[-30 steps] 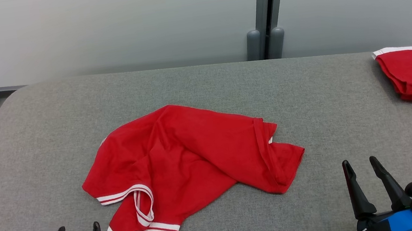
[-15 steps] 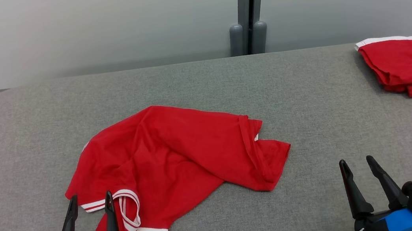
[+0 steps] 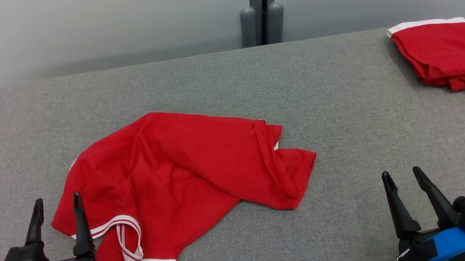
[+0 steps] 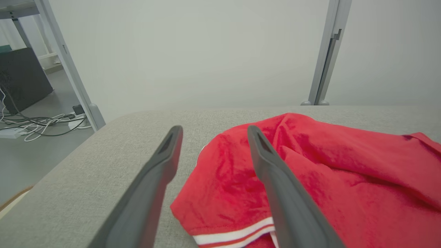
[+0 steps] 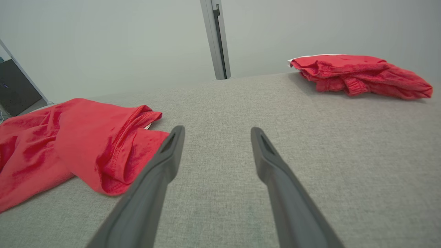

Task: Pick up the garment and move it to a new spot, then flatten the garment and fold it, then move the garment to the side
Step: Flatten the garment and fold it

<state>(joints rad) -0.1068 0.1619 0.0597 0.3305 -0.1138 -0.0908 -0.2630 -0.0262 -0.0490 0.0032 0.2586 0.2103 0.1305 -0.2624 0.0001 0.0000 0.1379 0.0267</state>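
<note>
Red garment [image 3: 175, 174], white-trimmed, lies crumpled on the padded table [image 3: 344, 89], left of centre and reaching the near edge; I see my left gripper [image 3: 56, 199] by the near left corner, jaws spread wide and empty, one finger over the garment's striped hem, the other over bare table; my right gripper [image 3: 400, 172] by the near right corner, likewise wide, holding nothing, apart from the garment; a second red garment [image 3: 447, 57], folded, lies at the far right corner.
</note>
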